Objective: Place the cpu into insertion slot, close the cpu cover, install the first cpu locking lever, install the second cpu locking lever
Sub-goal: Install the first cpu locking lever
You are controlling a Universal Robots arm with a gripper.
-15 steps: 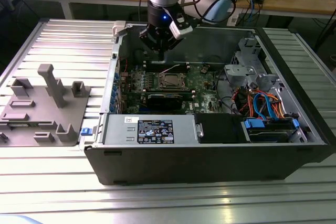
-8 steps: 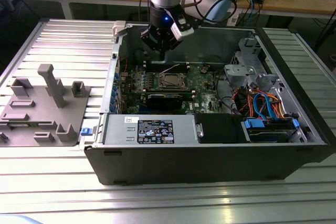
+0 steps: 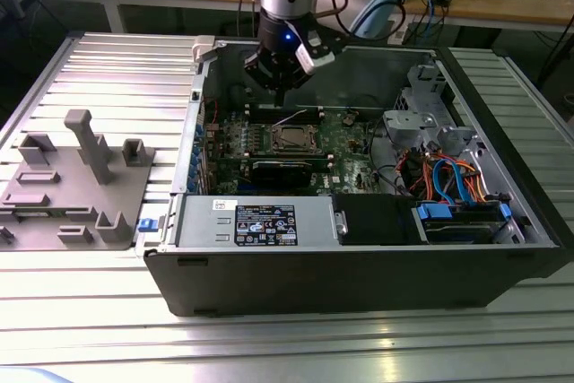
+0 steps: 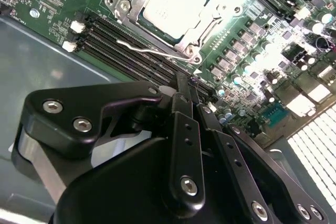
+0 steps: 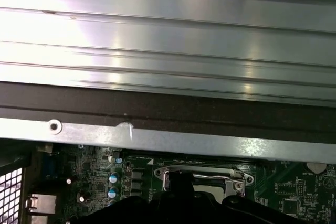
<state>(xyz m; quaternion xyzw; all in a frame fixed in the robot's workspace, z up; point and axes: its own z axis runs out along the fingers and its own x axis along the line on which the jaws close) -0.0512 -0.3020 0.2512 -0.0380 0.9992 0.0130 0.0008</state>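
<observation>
The cpu (image 4: 170, 4) lies flat in the insertion slot (image 3: 291, 138) on the green board, silvery top up. The cpu cover (image 4: 207, 24) is down around it as a metal frame. One thin wire locking lever (image 4: 144, 45) runs along the socket's side next to the memory slots, its bent end free; in the exterior view it shows as a bright line (image 3: 289, 117) lifted off the board. My gripper (image 3: 280, 96) hangs a little above the socket's far edge, black fingers (image 4: 185, 129) pressed together and holding nothing. The socket frame (image 5: 205, 178) also shows in the first wrist view.
The open computer case (image 3: 359, 275) stands on a ribbed aluminium table (image 3: 108, 69). A black heatsink block (image 3: 282, 170) sits just in front of the socket, memory slots (image 4: 121, 45) beside it. Cables and a drive cage (image 3: 439, 132) fill the exterior view's right. Grey fixtures (image 3: 81, 177) stand at its left.
</observation>
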